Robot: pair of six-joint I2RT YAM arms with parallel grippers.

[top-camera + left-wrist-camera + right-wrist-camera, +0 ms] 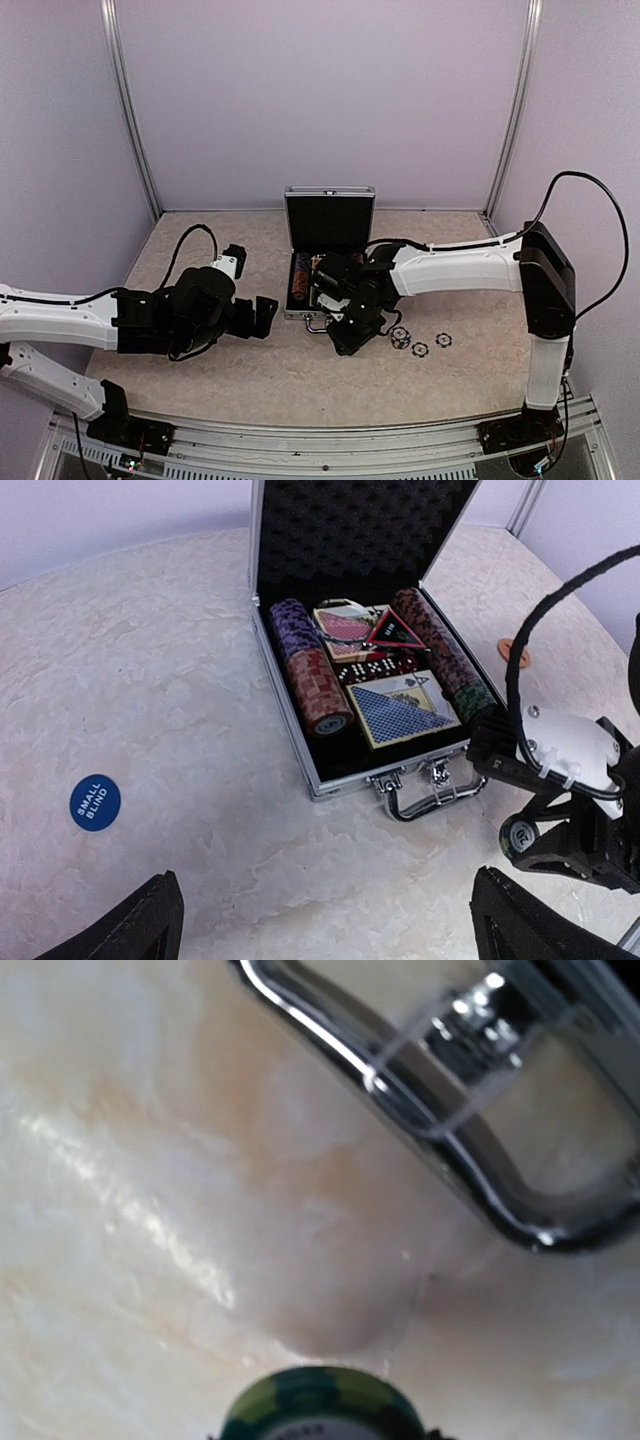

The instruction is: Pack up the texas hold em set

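Right gripper is closed partway on a green striped chip. It's low over the table, just in front of the case, right at its handle. Left gripper is wide open with nothing in it, parked left of the case.

Key relation: the target slot, the right-hand chip row, lies beyond the chip, away from the table's near edge. The row's long axis runs near-to-far. Its near end is green, so I judge that's where this chip goes. I can't tell whether the chip's face lines up with the row.

In the way: the case's front wall and the handle sit between chip and row, so I'd go up and over, not straight in. The lid stands upright on the far side, out of the path. Card decks and dice sit just left of the row, so little sideways slack.

Left outside the case:
- three loose chips, on the table right of my right gripper
- SMALL BLIND disc, left of the case, nearer my left arm
- orange disc, right of the case
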